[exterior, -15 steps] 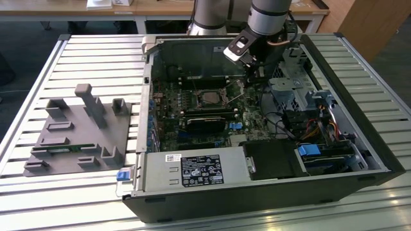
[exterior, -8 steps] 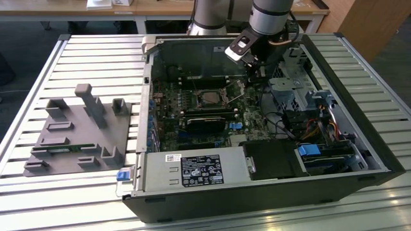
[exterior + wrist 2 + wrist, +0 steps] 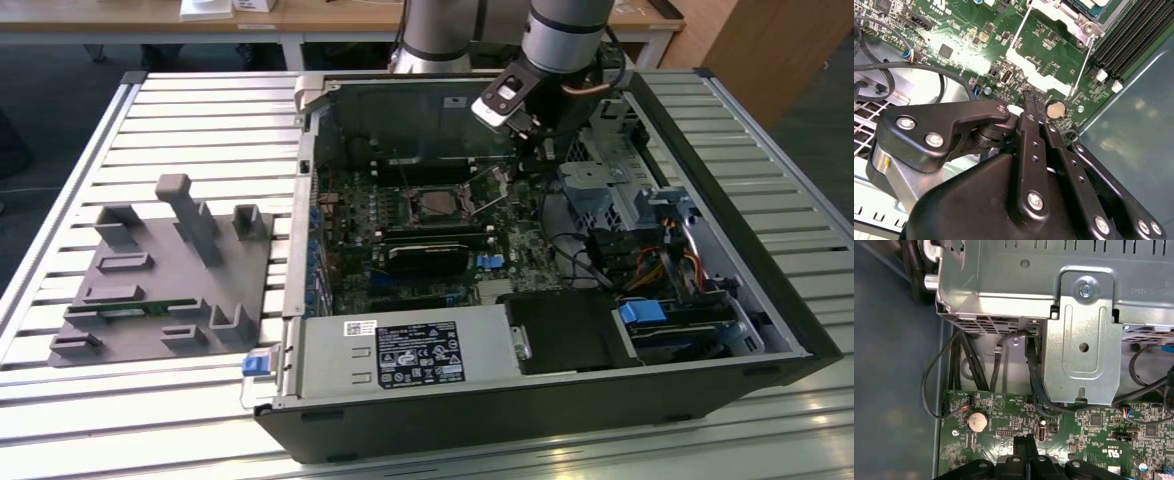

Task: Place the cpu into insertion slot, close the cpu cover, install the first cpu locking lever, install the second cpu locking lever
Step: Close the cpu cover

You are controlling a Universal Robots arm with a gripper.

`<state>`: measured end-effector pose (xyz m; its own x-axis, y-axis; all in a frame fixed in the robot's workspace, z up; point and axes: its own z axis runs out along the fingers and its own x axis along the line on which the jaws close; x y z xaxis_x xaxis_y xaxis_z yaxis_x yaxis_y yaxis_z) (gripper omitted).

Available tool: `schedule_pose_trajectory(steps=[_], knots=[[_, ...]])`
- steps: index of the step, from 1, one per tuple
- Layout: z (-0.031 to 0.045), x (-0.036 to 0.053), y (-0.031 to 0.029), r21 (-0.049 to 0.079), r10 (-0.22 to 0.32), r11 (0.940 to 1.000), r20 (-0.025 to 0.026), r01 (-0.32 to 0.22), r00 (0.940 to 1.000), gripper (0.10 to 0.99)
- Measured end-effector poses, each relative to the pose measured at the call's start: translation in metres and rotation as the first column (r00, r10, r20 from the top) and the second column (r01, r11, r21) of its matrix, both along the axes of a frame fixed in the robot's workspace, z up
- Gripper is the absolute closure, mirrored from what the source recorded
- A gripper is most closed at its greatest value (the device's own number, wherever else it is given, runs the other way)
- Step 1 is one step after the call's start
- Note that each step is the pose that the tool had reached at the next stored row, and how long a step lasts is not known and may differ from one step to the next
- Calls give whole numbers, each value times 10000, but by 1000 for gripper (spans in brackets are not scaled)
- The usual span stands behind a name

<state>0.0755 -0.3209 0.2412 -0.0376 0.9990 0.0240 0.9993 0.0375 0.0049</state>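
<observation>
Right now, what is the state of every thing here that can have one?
Small silver-grey square cpu: seated flat on the green motherboard.
Thin silvery metal cpu cover: standing open.
Thin wire locking levers: raised, unlatched.
Black gripper: shut, empty.
Black computer case: side open.

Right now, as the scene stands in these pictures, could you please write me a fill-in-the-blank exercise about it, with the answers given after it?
1. The motherboard inside the computer case is ___ in colour.
2. The grey fixture lies on the table at the exterior view's ___ of the case.
3. In the first wrist view, the end effector hangs with shut fingers near a round silvery ___ on the board.

Missing words: green; left; battery.
</observation>
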Motion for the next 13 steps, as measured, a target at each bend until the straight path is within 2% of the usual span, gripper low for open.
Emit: schedule_pose_trajectory(steps=[6, 13], knots=[[-45, -4, 0, -1, 0, 10000, -30, 0, 10000, 965], [-48, -78, 0, -2, 1, 10000, -31, -1, 10000, 965]])
